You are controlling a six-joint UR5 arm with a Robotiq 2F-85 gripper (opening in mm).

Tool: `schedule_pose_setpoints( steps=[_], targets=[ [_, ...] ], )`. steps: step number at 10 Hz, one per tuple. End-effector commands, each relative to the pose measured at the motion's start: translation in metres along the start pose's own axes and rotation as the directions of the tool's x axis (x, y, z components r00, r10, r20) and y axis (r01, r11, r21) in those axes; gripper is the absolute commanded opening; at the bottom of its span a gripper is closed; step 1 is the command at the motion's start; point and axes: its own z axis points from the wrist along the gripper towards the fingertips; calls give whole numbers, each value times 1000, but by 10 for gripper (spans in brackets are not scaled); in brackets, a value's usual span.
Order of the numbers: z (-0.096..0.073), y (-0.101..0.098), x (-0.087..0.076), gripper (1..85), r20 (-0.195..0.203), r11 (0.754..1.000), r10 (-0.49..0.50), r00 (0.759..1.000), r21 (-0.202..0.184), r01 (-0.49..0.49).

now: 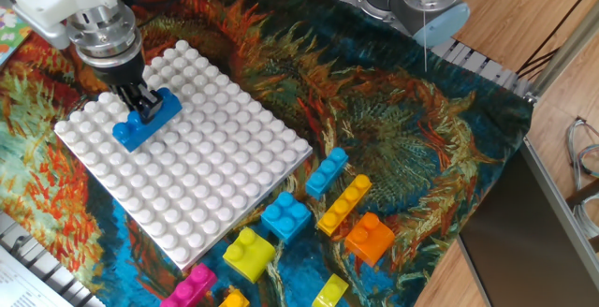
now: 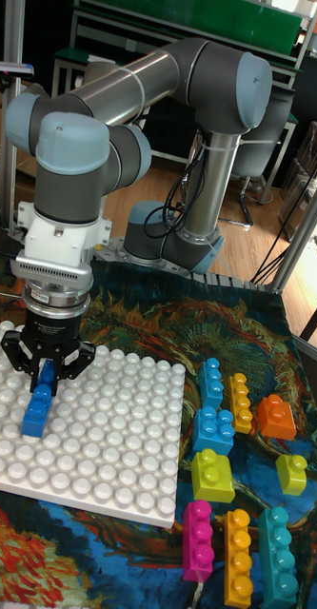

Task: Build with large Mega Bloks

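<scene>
My gripper (image 1: 138, 98) is shut on the middle of a dark blue Mega Blok (image 1: 147, 119), which lies slanted over the left part of the white studded baseplate (image 1: 201, 181). The tall fixed view shows the same: the gripper (image 2: 46, 369) points straight down, and the blue brick (image 2: 35, 407) sits low over the plate's left studs. I cannot tell whether it is pressed onto them. Loose bricks lie right of the plate: light blue (image 1: 327, 170), light blue (image 1: 285, 216), a long orange-yellow one (image 1: 343, 203), orange (image 1: 370, 236), yellow (image 1: 248, 252) and pink (image 1: 190, 286).
The table is covered by a colourful patterned cloth (image 1: 402, 129). The arm's base (image 1: 416, 3) stands at the back right. More bricks, orange (image 2: 238, 544) and teal (image 2: 276, 544), lie near the front edge. Cables (image 1: 582, 157) hang at the far right.
</scene>
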Motion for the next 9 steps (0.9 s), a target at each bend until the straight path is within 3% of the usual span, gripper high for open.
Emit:
schedule_pose_setpoints(
  steps=[1, 9],
  targets=[
    [2, 2, -4, 13, 7, 1000, 10, 1000, -12, -10],
    [5, 1, -3, 13, 10, 1000, 26, 1000, -17, -25]
  ],
)
